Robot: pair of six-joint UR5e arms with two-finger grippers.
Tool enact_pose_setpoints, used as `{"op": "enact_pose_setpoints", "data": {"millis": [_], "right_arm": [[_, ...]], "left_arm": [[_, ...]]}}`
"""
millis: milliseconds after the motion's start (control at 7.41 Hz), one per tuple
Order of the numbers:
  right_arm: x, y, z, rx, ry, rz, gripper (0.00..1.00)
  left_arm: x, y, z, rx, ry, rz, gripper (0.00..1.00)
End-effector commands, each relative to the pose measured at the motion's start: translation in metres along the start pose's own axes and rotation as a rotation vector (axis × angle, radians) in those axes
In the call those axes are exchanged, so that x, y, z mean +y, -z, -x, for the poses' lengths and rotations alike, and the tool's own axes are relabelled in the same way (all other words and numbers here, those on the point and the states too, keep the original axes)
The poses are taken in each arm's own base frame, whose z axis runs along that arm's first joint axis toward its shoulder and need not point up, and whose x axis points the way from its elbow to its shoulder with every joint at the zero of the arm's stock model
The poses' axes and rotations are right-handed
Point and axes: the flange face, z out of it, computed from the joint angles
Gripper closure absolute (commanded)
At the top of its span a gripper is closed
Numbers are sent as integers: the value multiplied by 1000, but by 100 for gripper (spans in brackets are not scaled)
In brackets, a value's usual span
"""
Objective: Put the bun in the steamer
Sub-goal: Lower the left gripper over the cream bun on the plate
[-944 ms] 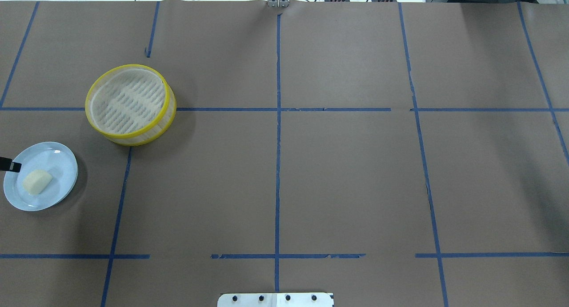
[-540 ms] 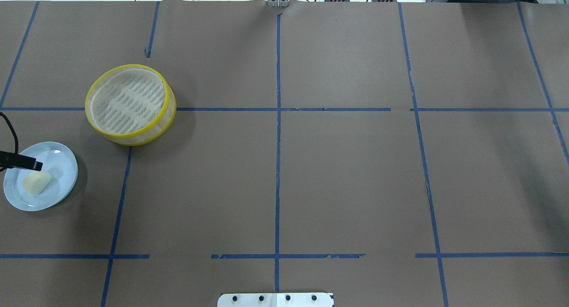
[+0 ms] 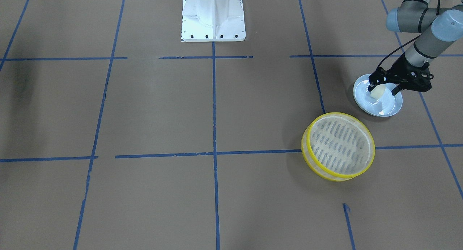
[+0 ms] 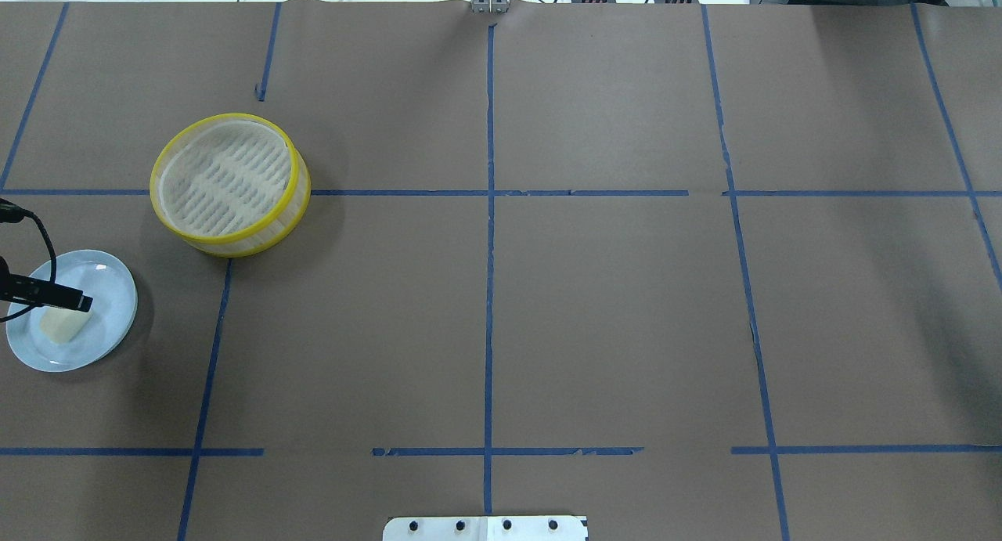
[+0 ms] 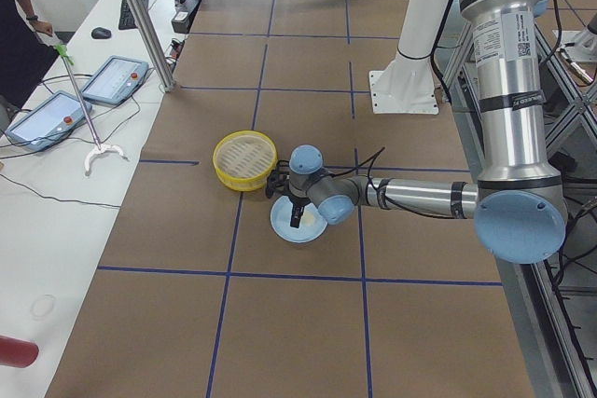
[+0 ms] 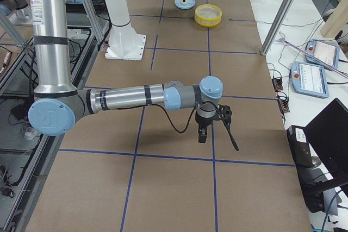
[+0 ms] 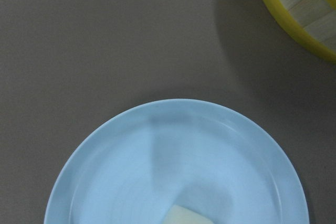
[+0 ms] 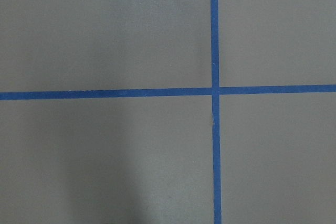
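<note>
The cream-white bun lies on a pale blue plate at the table's left edge. It also shows in the front view and at the bottom of the left wrist view. My left gripper is open, low over the plate, with its fingers on either side of the bun. One black finger shows overhead at the bun's far edge. The steamer stands empty beyond the plate. My right gripper hangs over bare table far to the right; it is open.
The robot's white base sits at the table's middle near edge. Blue tape lines cross the brown table cover. The steamer's yellow rim shows at the top right of the left wrist view.
My left gripper has moved to the right across the plate, and its finger now reaches the bun. The bun, plate and steamer have not moved.
</note>
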Motion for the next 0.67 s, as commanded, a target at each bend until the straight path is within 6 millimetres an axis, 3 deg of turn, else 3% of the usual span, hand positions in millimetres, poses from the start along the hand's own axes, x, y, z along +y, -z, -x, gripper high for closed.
{"op": "enact_pose_setpoints", "data": {"millis": [0, 540], "right_arm": [[0, 0, 0, 0, 0, 0, 0], [0, 0, 0, 0, 0, 0, 0]], "left_arm": [[10, -13, 1, -13, -6, 32, 0], [13, -14, 3, -15, -13, 39, 0]]}}
